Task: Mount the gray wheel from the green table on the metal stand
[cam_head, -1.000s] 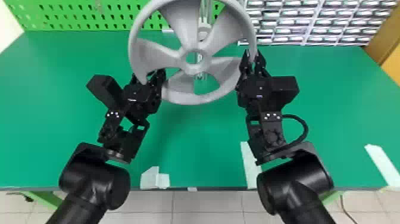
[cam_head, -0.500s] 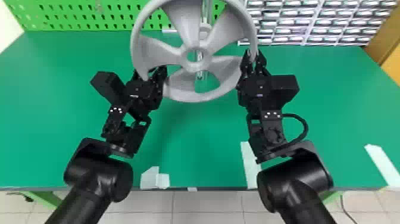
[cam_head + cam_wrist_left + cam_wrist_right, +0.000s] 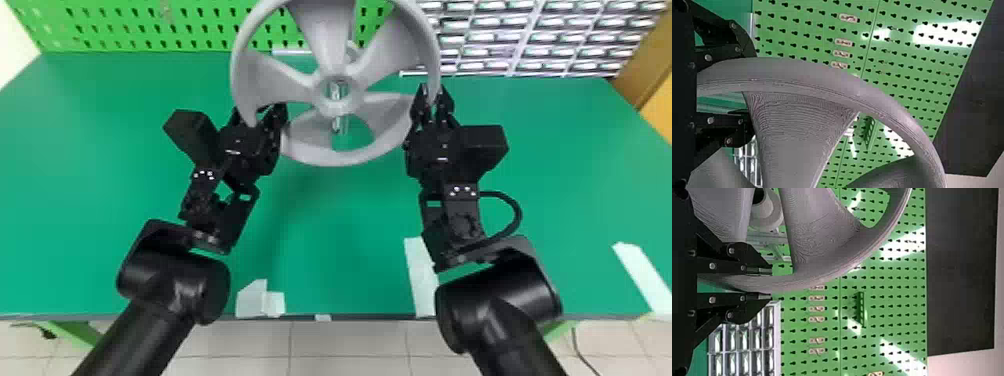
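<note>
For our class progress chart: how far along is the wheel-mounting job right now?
Done: the gray wheel is up off the green table.
In hand: its rim sits between the fingers of the left gripper and is clamped by the right gripper.
Left: apparently seating it on the metal stand, which shows behind the wheel, then letting go.

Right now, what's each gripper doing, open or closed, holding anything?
Left gripper: open, its fingers apart around the rim of the broad-spoked gray wheel.
Right gripper: closed, holding the wheel by its rim.
</note>
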`<action>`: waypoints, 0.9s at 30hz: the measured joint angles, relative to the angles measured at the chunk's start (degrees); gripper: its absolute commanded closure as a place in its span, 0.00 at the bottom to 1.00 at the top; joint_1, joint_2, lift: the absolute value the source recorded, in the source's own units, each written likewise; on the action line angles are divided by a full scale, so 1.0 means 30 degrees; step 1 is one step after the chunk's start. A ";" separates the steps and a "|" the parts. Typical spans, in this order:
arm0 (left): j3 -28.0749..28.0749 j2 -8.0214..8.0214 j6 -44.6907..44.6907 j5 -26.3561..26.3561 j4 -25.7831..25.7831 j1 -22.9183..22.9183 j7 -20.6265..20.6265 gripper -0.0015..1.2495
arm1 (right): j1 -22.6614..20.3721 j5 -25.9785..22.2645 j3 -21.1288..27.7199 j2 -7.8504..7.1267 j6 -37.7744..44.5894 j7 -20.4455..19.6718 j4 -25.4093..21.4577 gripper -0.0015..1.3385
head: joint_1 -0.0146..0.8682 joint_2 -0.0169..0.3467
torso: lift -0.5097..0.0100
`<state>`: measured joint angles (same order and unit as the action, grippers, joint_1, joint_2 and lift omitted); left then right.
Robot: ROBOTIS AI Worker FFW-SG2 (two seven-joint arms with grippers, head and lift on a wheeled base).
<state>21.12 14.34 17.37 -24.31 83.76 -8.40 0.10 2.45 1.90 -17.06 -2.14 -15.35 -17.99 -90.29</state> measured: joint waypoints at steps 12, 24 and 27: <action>-0.0243 -0.0177 0.0066 0.0351 -0.0188 -0.0086 -0.0002 0.71 | 0.0226 -0.0522 0.0055 -0.0490 0.0501 0.0029 0.0037 0.81 | 1.00 0.19 | 0.79; -0.0569 -0.0726 0.0610 0.0853 -0.0990 -0.0553 0.0046 0.71 | 0.0709 -0.0464 -0.0039 -0.0390 0.0604 0.0050 0.0237 0.81 | 1.00 0.19 | 0.79; -0.0759 -0.1033 0.0701 0.1155 -0.1247 -0.0669 0.0045 0.71 | 0.0751 -0.0420 0.0015 -0.0335 0.0604 0.0050 0.0251 0.81 | 1.00 0.19 | 0.79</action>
<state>18.84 11.24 19.47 -20.85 80.02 -10.41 0.23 4.70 0.64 -17.02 -3.15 -13.54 -17.84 -89.54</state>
